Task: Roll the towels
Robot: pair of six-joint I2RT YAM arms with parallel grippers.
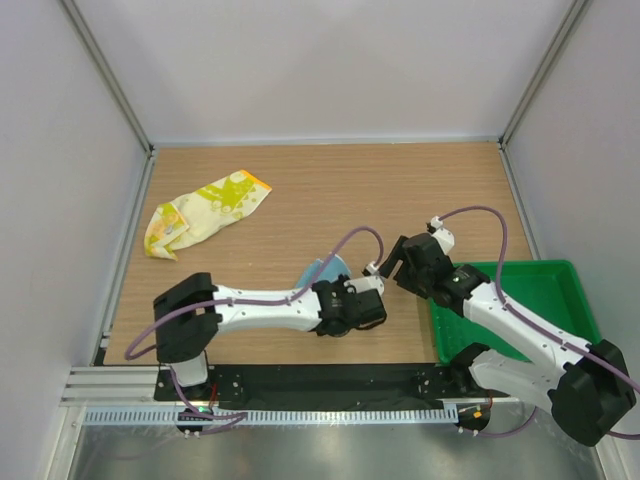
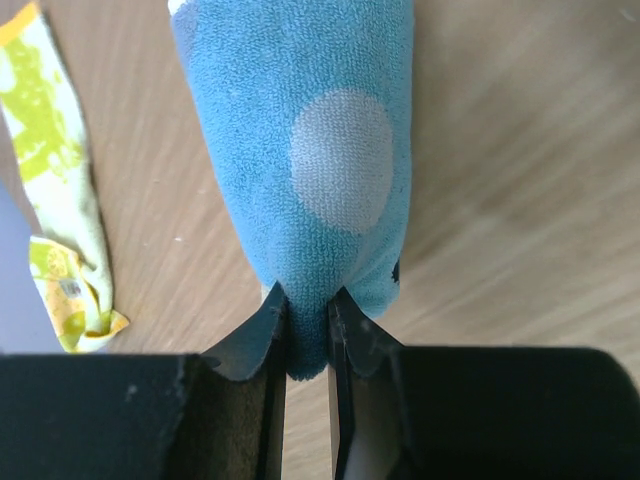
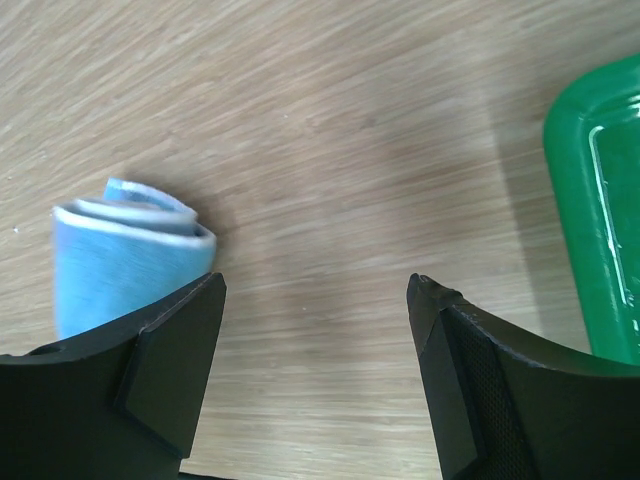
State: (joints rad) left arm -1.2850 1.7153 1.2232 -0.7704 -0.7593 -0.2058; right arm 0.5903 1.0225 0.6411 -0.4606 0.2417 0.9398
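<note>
At the near edge of the worktop (image 1: 330, 190) the two arms reached forward from their bases, the left one stretched low towards the middle and the right one bent over the near right corner. The left tool (image 2: 308, 300) was nearly closed, its two dark fingers (image 2: 262, 335) pinching the near end of the blue towel (image 2: 320, 150). In the left wrist view that towel ran straight away from the fingers as a rounded, rolled bundle, one large pale dot showing on its upper side. It was held up above the wood near the middle of the worktop, slightly nearer the front than the back.

The right tool (image 3: 315, 285) stood wide apart and held nothing; bare wood showed between its fingers. In the right wrist view the other end of the blue towel sat just beyond the tool's left finger (image 3: 175, 350), its layers showing as a spiral with a white edge. Whether that finger touched the cloth could not be told. From above, the two tools were close together, the right one just to the right of the left.

The green tray (image 1: 540, 290) rested on the near right part of the worktop, partly under the right arm.

Farther back, near the far left corner, the yellow towel (image 1: 205, 212) lay loose and crumpled, well apart from both tools, with lime-green patches and an orange edge.
</note>
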